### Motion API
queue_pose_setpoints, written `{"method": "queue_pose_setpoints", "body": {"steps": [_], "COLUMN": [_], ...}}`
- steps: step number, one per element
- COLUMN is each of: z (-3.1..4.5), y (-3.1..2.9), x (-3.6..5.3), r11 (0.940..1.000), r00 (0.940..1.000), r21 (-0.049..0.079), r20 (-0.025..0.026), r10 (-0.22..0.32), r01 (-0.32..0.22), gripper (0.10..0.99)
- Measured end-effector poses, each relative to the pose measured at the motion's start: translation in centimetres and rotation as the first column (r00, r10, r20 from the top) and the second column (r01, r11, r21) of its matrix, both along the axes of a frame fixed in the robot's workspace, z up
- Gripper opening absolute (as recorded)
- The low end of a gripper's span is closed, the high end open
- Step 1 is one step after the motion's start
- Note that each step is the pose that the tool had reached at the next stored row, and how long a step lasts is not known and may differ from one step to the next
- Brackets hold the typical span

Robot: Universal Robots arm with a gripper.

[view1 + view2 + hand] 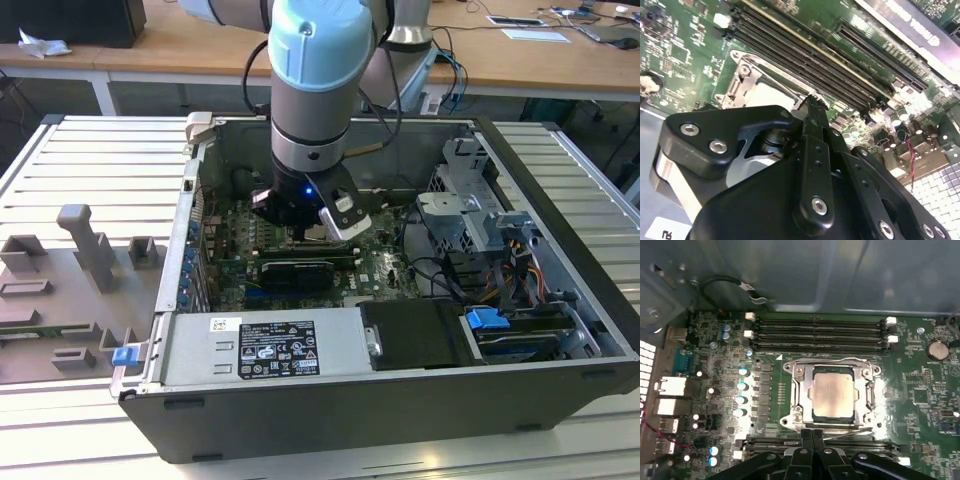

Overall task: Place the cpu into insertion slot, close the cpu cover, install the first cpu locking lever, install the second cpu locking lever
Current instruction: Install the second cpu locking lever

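The hand [812,436], fingers pressed together and holding nothing, sits at 6 o'clock of the chip [833,395] under its closed cover [799,390].

Open computer case [338,357] is being supported on a ribbed metal table [90,170]. Power supply [262,348] is being shown along the case's near wall, blue-tabbed drive bay [488,320] toward the exterior view's right. Grey fixture blocks [85,245] are being kept at the exterior view's left. Memory slots [817,335] and coin cell battery [936,349] are being shown in the first wrist view.
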State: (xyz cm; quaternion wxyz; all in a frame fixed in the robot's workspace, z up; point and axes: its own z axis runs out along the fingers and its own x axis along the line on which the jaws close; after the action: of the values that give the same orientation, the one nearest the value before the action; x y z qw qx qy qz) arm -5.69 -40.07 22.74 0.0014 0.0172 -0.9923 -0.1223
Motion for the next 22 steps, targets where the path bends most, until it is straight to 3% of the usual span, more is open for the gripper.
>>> {"method": "queue_pose_setpoints", "body": {"steps": [3,11,15,22], "z": [-0.52,-2.15,-2.56,-3.21], "y": [-0.63,-0.64,-0.64,-0.65], "x": [-0.5,-0.99,-1.35,-1.52], "r11": [1.0,0.9996,0.9987,0.9968], "r00": [1.0,0.9998,0.9995,0.9987], "r21": [0.007,0.02,0.04,0.062], "r20": [0.0001,0.0001,0.0007,0.0014], "r10": [0.006,0.018,0.033,0.05], "r01": [-0.006,-0.018,-0.033,-0.05], "gripper": [0.106,0.106,0.106,0.106]}}
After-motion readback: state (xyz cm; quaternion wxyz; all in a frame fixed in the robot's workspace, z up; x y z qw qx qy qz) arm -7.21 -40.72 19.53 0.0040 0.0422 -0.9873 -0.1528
